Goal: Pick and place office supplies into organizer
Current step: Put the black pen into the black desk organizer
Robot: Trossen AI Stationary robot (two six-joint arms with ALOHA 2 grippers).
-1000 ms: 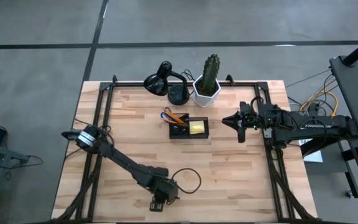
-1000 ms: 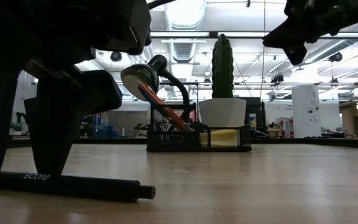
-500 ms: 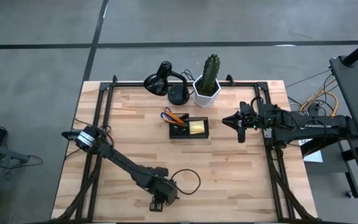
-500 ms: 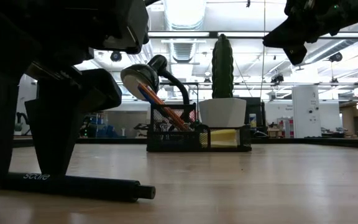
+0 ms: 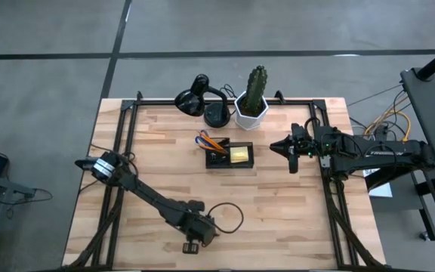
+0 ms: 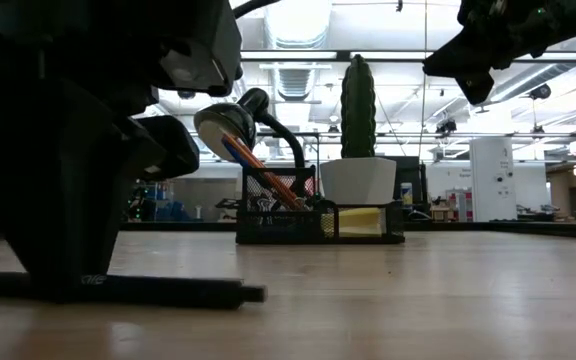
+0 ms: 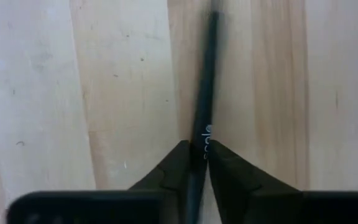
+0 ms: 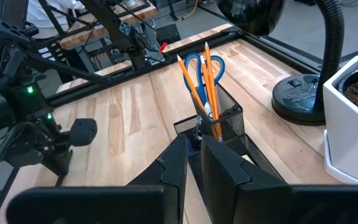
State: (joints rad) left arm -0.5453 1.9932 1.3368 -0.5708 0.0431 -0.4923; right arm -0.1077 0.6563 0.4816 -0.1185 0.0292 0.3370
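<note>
At about six o'clock on the wooden table (image 5: pixel 293 219), close to its near edge, the left gripper (image 5: pixel 191 246) is down at the tabletop with its two fingers (image 7: pixel 174 167) pressed against either side of a thin dark pen (image 7: pixel 202 118). The wrist view shows the pen running straight away from the jaws along the wood grain, with pale lettering on its barrel just at the fingertips. In the low view the same pen (image 6: pixel 183 291) lies flat on the wood beneath the dark bulk of the left arm.

Near the table's centre, slightly toward twelve o'clock, sits the black desk organizer (image 5: pixel 229 156). Its three-o'clock compartment holds the yellow sticky-note pad (image 5: pixel 239 154); its nine-o'clock compartment holds orange pencils (image 8: pixel 211 78) and blue-handled scissors (image 8: pixel 196 67), standing and leaning toward ten o'clock.

At twelve o'clock from the organizer stand a black desk lamp (image 5: pixel 202 98) and, just beside it, a white hexagonal pot (image 5: pixel 251 113) with a green cactus (image 5: pixel 257 81).

The right gripper (image 5: pixel 290 146) waits at three o'clock from the organizer, well apart from it and raised above the table, jaws closed on nothing.
</note>
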